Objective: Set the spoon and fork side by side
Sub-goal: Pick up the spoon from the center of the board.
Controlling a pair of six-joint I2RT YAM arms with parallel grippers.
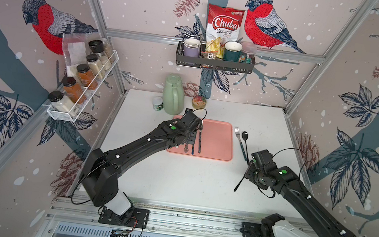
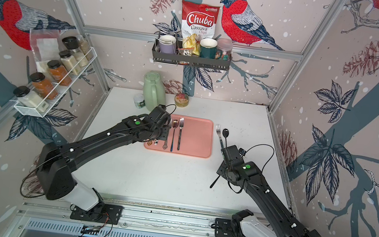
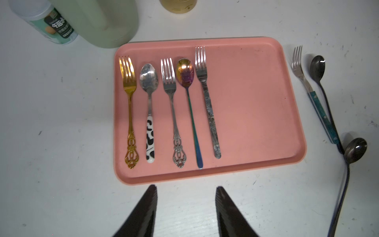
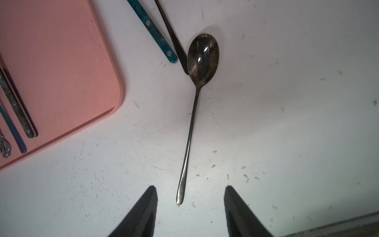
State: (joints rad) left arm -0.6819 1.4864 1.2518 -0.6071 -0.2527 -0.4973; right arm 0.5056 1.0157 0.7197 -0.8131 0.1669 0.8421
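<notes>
The left fingers (image 3: 146, 211) stand spread and empty in the left wrist view, over bare desk (image 3: 61, 123) just outside the pink tray (image 3: 256, 102). On the tray five pieces lie in a row: gold fork (image 3: 128, 82), cow-patterned spoon (image 3: 149, 79), silver fork (image 3: 168, 80), iridescent spoon (image 3: 185, 71) and long fork (image 3: 202, 69). Just off the tray's bare side, a teal-handled fork (image 3: 298, 65) and a black spoon (image 3: 317, 66) lie side by side, with a second black spoon (image 3: 355, 150) at their handle ends.

In the right wrist view the right fingers (image 4: 143, 213) are also spread, holding nothing. The second black spoon lies flat off the tray's corner, and its handle tip shows between the fingers, touched by neither.

In both top views the left arm (image 1: 182, 128) covers part of the tray and hides its fingers, while the right arm (image 1: 264, 170) sits beside the tray over the second spoon
</notes>
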